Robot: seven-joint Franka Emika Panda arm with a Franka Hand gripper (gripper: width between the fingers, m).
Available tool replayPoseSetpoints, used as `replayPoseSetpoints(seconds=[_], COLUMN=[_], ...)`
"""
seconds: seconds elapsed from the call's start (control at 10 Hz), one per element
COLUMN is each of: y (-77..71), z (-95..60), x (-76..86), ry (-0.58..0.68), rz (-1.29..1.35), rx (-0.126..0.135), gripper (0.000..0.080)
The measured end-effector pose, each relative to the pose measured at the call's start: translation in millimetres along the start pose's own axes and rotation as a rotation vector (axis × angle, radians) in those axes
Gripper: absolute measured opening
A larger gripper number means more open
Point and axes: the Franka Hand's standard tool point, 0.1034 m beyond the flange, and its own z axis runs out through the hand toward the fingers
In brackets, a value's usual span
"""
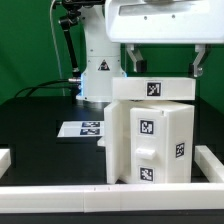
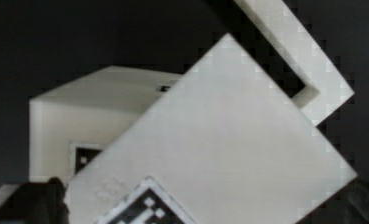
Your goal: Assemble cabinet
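Black table [image 1: 40, 125] fills the frame's lower half. Directly on it: the cabinet [image 1: 150, 140] standing right of centre; the marker board [image 1: 82, 128] flat at centre left, just beside the cabinet; a white border rail [image 1: 60, 195] along the bottom edge; the robot base [image 1: 100, 78] at upper centre.

Cabinet [image 1: 150, 145] stands on the desk [image 1: 35, 120], up front, toward the exterior view's right. A flat panel [image 1: 152, 90] sits across its top, and the tool [image 1: 166, 64] hangs directly above that. Robot base [image 1: 100, 75] is behind, the marker board [image 1: 80, 128] lies to the exterior view's left, and a low rail [image 1: 60, 197] runs along the front.
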Motion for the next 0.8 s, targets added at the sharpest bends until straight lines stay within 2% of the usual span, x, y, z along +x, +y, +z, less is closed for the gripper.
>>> replayPoseSetpoints(seconds=[0.5, 0.8], y=[0.7, 0.8], z=[0.6, -2.0], x=[0.6, 1.0], ry=[0.002, 0.028], rz=[-0.38, -0.804], rx=[-0.002, 0.006], gripper=[0.0796, 0.0796])
